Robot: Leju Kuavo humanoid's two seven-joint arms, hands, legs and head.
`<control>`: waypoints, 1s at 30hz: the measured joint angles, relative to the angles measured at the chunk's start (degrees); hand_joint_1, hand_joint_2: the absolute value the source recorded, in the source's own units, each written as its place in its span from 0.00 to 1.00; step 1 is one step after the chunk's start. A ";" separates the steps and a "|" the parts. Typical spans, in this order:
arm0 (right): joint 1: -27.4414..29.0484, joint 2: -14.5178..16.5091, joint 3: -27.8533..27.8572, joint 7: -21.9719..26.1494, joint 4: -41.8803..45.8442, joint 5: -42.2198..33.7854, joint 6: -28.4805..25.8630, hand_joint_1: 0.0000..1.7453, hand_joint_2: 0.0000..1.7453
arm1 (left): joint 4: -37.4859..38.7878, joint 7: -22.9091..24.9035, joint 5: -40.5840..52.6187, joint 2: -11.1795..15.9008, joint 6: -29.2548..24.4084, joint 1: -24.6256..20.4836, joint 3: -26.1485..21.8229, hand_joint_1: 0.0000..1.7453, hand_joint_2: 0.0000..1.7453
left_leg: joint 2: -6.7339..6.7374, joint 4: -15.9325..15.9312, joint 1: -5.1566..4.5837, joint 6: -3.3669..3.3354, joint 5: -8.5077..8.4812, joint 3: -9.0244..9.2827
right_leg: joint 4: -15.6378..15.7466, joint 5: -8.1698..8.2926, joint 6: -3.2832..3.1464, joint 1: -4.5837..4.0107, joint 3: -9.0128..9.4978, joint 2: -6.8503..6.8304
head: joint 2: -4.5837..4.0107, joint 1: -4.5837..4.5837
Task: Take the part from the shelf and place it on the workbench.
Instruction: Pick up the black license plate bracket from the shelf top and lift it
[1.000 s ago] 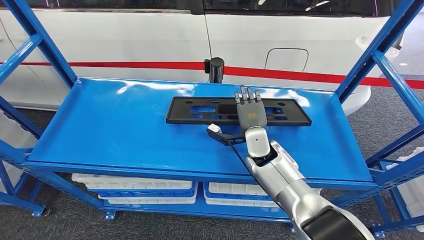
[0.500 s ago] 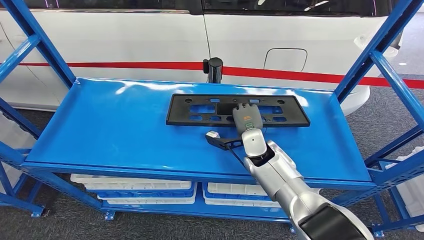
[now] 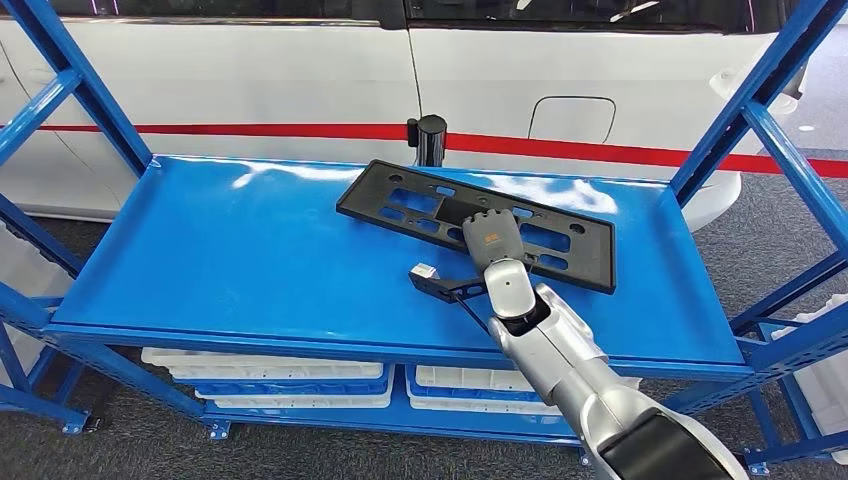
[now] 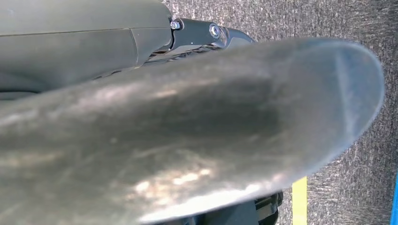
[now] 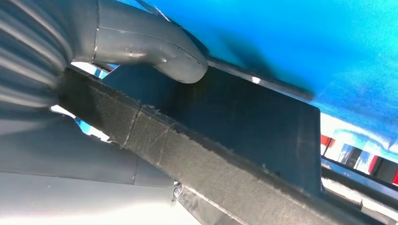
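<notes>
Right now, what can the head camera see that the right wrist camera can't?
Head view alone: the whole blue shelf, the white car behind it, and the whole black part, tilted.

Right wrist view alone: the thick grey thumb lying against the part's underside.

Both: the right robot hand holding the black part over the blue shelf.

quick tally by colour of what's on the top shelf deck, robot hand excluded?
Black: 1, the long plate with cut-outs, held by the right hand and tilted off the blue shelf.
Other colours: 0.
Total: 1.
</notes>
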State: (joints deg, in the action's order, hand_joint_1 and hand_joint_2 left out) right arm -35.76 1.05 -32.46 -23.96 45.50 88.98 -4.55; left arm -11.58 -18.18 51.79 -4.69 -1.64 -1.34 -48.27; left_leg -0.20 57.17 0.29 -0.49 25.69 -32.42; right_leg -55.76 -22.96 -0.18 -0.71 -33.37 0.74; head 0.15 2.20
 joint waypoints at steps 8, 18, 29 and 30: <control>4.32 -0.24 1.13 1.55 4.44 -0.40 -11.52 1.00 1.00 | 0.00 -0.87 2.00 -0.03 0.17 0.01 -0.08 0.00 0.00 | -0.02 0.00 0.00 0.00 0.00 -0.26 | -0.02 0.00 0.00 0.00 -0.25 -0.01 | 0.00 -0.01; 16.97 0.52 8.79 29.64 28.15 -38.73 -29.87 1.00 1.00 | 0.00 -3.76 4.72 -0.01 0.52 0.02 -0.16 0.00 1.00 | -0.04 -0.01 0.00 0.02 0.02 -0.69 | -0.04 -0.04 0.01 0.00 -0.66 -0.01 | 0.00 0.01; 24.11 0.49 9.23 43.11 50.03 -66.72 -23.21 0.97 1.00 | 0.00 -5.74 5.67 -0.03 0.44 0.02 -1.55 0.00 1.00 | -0.04 -0.02 0.00 0.04 0.04 -0.73 | -0.04 -0.06 0.01 0.00 -0.71 -0.02 | 0.00 0.01; 24.40 0.40 9.22 43.40 51.29 -67.79 -22.79 0.93 1.00 | 0.00 -5.80 5.67 -0.03 0.37 0.01 -1.64 0.00 1.00 | -0.03 -0.02 0.00 0.04 0.04 -0.73 | -0.04 -0.06 0.01 0.00 -0.71 -0.02 | 0.00 0.00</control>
State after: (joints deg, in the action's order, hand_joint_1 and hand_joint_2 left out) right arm -11.36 1.46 -23.23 19.45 96.79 21.19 -27.33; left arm -11.58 -23.98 57.46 -4.73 -1.27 -1.33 -49.90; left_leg -0.24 57.15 0.29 -0.45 25.73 -33.14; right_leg -55.80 -23.02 -0.17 -0.71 -34.08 0.72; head 0.15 2.20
